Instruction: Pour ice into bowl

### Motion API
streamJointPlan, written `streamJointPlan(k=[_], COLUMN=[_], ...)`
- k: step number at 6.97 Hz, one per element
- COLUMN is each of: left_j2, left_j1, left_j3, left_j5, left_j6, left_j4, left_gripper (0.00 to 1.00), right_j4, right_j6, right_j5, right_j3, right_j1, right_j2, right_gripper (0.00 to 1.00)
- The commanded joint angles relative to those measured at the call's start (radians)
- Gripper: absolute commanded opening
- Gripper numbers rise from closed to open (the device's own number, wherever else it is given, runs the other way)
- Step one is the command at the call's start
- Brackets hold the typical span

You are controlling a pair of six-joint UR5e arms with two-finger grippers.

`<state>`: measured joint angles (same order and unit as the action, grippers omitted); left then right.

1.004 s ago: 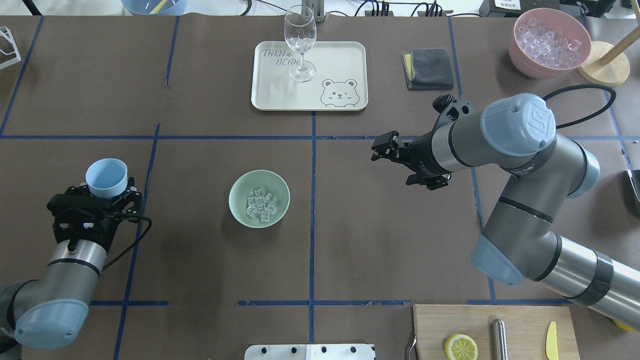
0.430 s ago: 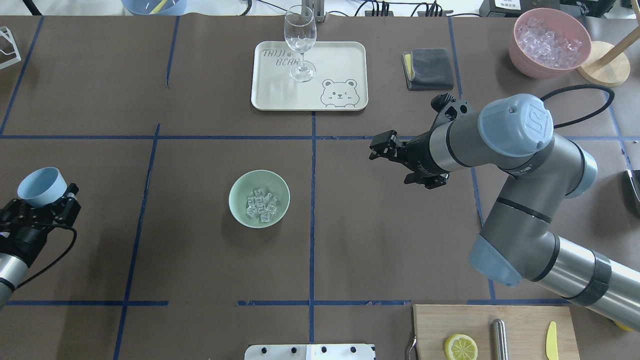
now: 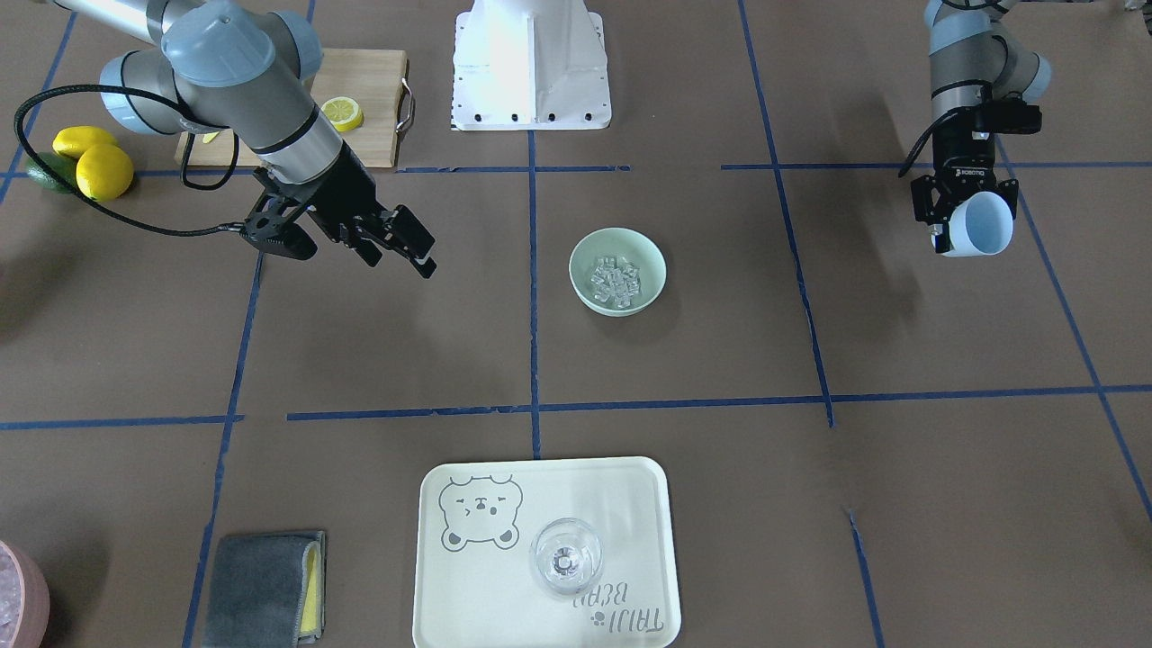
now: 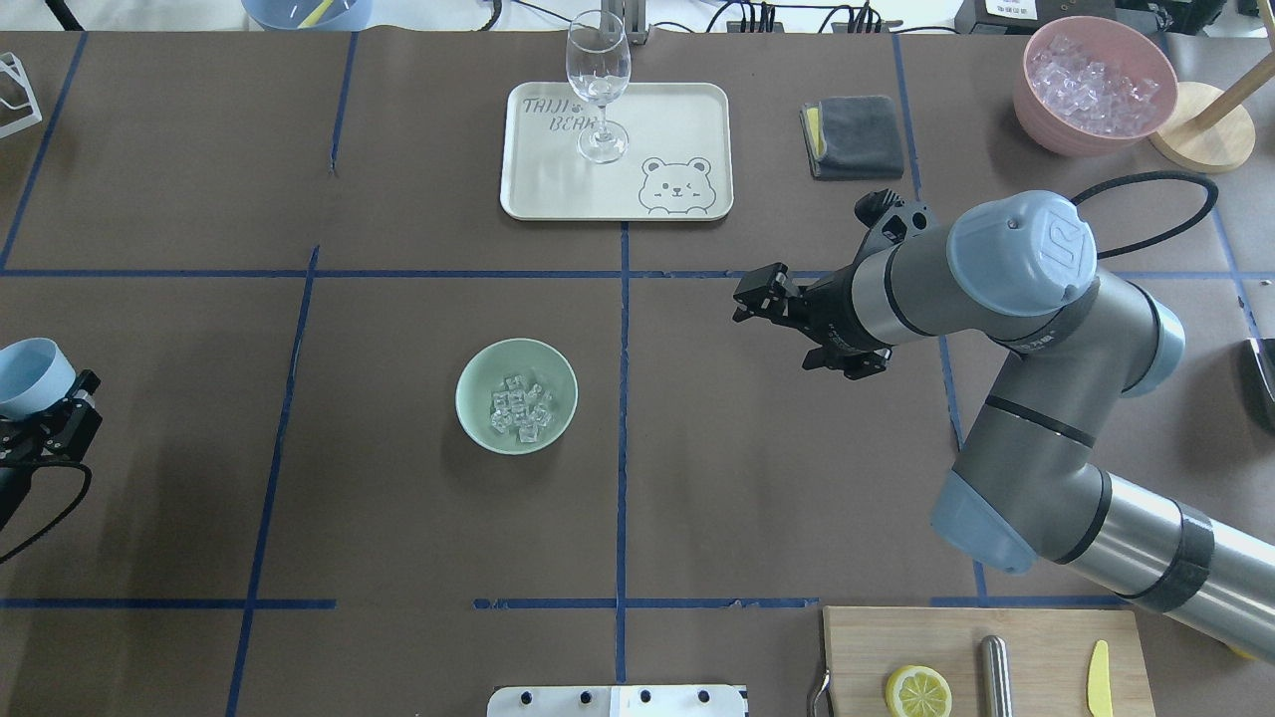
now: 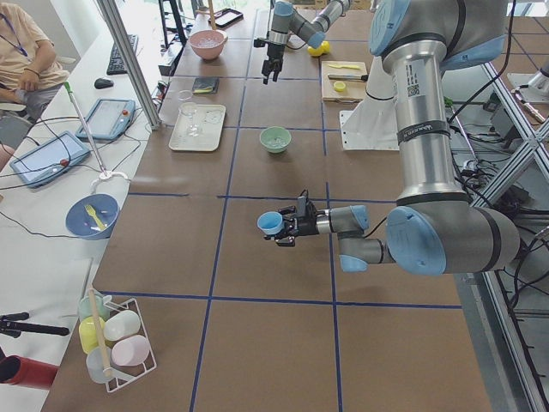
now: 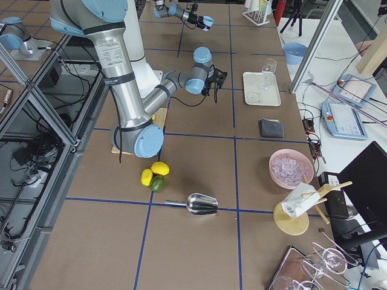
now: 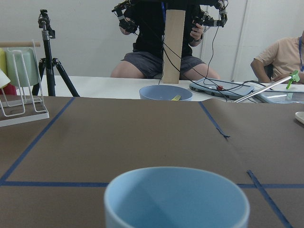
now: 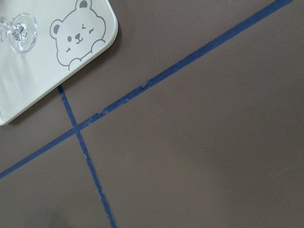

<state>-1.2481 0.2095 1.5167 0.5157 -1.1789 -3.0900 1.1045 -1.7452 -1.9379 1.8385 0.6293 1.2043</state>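
Left gripper (image 3: 961,225) tight around blue cup (image 3: 984,225) — right gripper (image 3: 400,259) wide, empty

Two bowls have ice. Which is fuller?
The pink bowl, far right corner in the overhead view: its ice pile reaches near the rim. The green bowl holds only a few cubes at the bottom.

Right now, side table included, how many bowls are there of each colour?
Mint-green bowl: 1
Pink bowl: 1
Blue bowl: 1
Total: 3
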Motion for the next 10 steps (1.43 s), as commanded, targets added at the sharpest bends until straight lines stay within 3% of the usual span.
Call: streamJointPlan(k=[1, 6, 10], left_j2=[-0.068, -0.195, -0.197], left_j1=[0.033, 0.080, 0.087], left_j3=[-0.061, -0.197, -0.202], left_j5=[-0.006, 0.001, 0.018], left_j6=[0.010, 0.005, 0.005], left_j4=[-0.001, 0.008, 0.013], left_gripper=[0.00, 0.02, 0.21], right_j4=[0.000, 0.000, 0.000], right_j6=[0.001, 0.001, 0.001], right_j5=[0.013, 0.034, 0.034], right_j3=[-0.004, -0.004, -0.002], right_j1=[-0.011, -0.023, -0.023], right_j2=[0.003, 0.003, 0.001], right_gripper=[1.00, 1.00, 1.00])
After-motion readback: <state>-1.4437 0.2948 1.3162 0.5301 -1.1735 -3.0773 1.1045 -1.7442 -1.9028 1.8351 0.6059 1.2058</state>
